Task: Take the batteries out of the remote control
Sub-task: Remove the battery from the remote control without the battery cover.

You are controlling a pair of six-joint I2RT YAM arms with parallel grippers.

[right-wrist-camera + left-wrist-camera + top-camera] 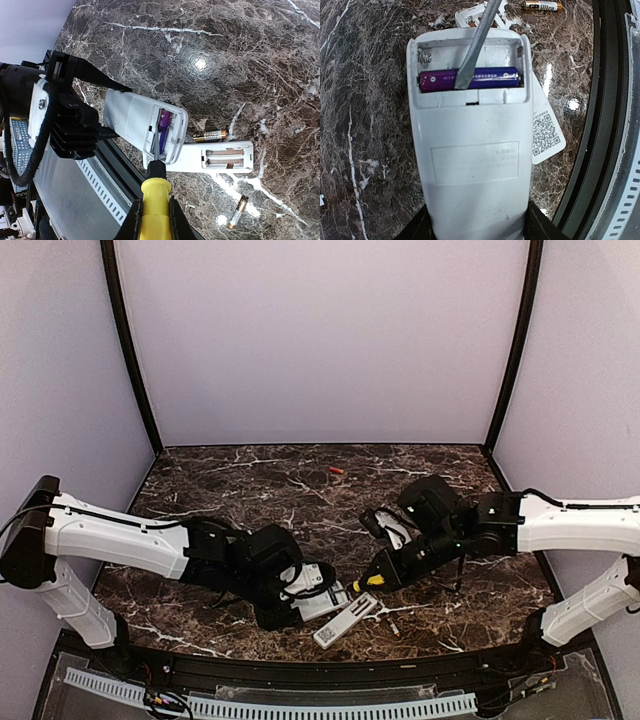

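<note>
My left gripper (477, 222) is shut on the lower body of a white remote (472, 160), held back side up with its battery bay open. One purple battery (490, 79) lies in the bay; the slot beside it is empty. My right gripper (154, 217) is shut on a yellow-handled screwdriver (155, 192). Its metal blade (476, 45) crosses the bay and rests on the purple battery (163, 122). In the top view both grippers, left (282, 612) and right (385, 575), meet near the front middle of the table.
A second white remote (215, 157) lies open side up with empty slots. Two gold-and-black batteries (210, 135) (236, 212) lie loose near it. A reddish battery (337, 471) lies far back. A QR tag (547, 131) is on the second remote. The table's black front rim (605, 125) is close.
</note>
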